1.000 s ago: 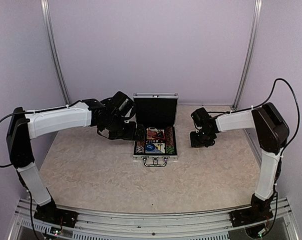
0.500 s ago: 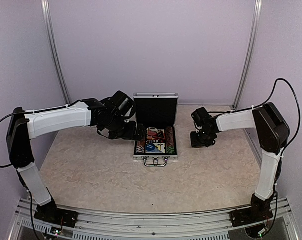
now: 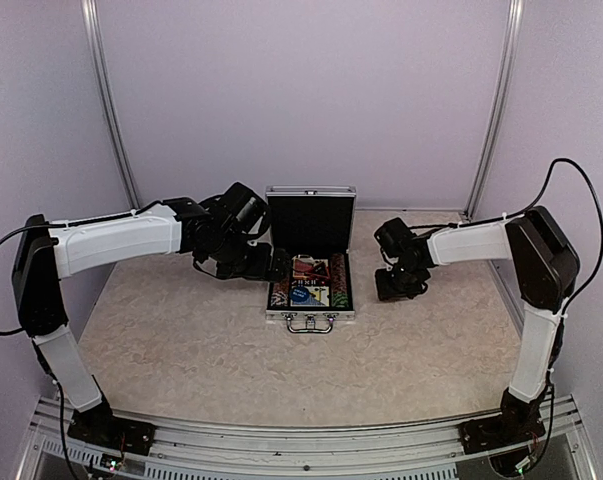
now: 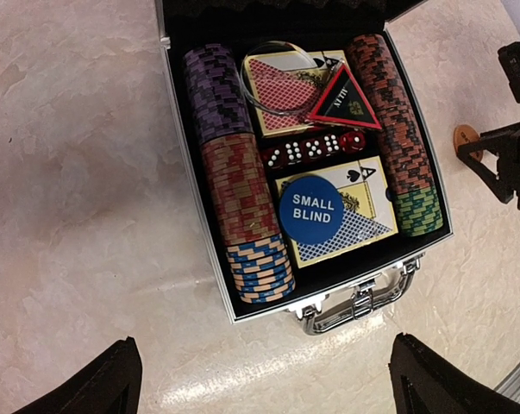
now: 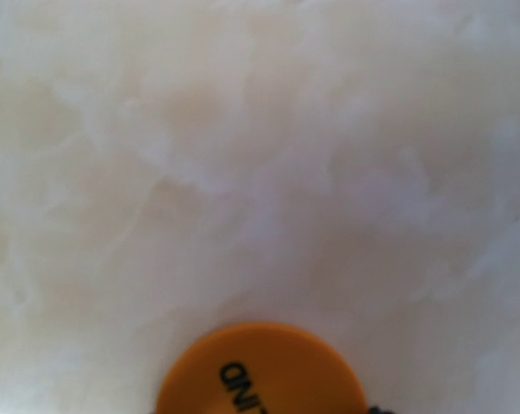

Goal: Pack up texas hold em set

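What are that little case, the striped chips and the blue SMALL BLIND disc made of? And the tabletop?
The case: silvery metal, probably aluminium, with bright edges, a shiny handle and matte black lining. The striped chips: matte plastic or clay composite; I cannot tell which. The blue disc: smooth plastic, white lettering printed on. The tabletop: beige marble pattern with a soft sheen, perhaps laminate.
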Robot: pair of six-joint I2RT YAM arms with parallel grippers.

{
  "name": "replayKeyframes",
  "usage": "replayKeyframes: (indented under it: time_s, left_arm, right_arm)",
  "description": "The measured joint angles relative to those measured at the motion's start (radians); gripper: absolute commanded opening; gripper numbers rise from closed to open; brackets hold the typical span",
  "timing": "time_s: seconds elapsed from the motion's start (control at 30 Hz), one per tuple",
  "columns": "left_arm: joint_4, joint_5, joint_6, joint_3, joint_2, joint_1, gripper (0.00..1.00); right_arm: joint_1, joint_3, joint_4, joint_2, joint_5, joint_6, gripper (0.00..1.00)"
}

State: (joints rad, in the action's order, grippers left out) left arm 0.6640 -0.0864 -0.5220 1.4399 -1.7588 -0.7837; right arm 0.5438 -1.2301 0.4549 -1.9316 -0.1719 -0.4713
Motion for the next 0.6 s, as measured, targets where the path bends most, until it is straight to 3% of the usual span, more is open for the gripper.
replayKeyframes:
  time_s: [0.6]
  left_arm:
    - [-0.006, 0.0, 0.0, -0.015, 0.0, 0.005, 0.99]
  right_arm:
    - [0.081, -0.02, 0.061, 0.076, -0.034, -0.002, 0.47]
